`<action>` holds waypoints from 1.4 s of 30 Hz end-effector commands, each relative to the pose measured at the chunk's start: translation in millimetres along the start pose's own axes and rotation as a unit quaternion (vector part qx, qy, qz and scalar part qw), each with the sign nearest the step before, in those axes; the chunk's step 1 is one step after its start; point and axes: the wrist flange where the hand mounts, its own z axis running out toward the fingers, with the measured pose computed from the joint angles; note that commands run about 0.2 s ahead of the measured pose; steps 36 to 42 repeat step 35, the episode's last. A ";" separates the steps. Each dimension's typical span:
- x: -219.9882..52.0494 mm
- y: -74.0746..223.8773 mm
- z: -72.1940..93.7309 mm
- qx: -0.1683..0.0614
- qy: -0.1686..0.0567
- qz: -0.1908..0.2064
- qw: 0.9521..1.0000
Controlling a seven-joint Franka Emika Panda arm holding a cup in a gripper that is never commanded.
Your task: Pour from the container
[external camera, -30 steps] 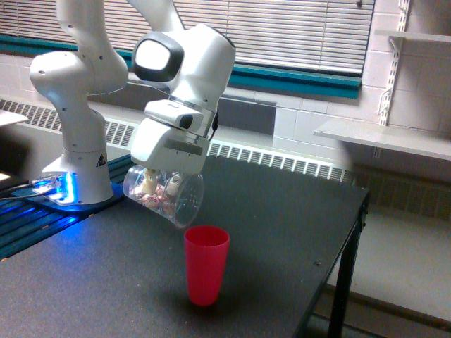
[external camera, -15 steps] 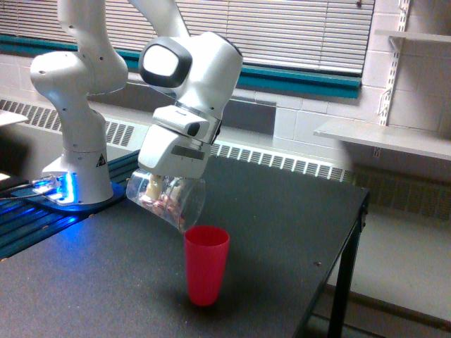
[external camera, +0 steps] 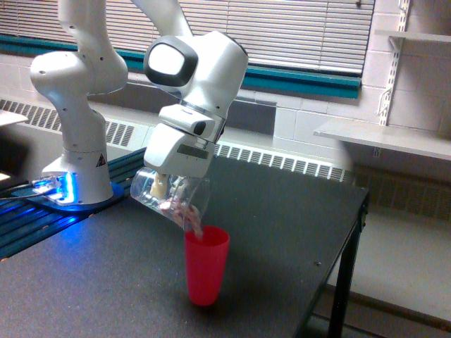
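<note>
Cup (external camera: 171, 198) of clear plastic, tipped steeply on its side, hangs from the white arm's gripper (external camera: 169, 189) just above the red cup (external camera: 206, 264) on the dark counter (external camera: 282, 218). Over the last second the arm has carried it toward the exterior view's right and tilted it further, so the mouth, which hung short of the red cup, now sits right at the red rim. The small whitish and pinkish bits inside have slid down from the base to crowd at the lowered lip, and a few seem to be spilling over into the red cup, though the view is too blurred there to be sure. The jaws are clamped on the clear cup's wall near its base, half hidden under the gripper body. I would judge that pouring has just begun: most of the bits are not yet out, so more tilt is likely needed, with the mouth kept over the narrow red opening so that nothing lands on the counter.
</note>
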 end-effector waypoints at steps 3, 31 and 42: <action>-1.4 -1.6 -4.4 -0.006 0.004 -0.014 1.000; -3.0 6.3 -33.5 0.020 0.031 0.006 0.999; 1.9 10.2 -44.8 0.033 0.053 0.016 0.998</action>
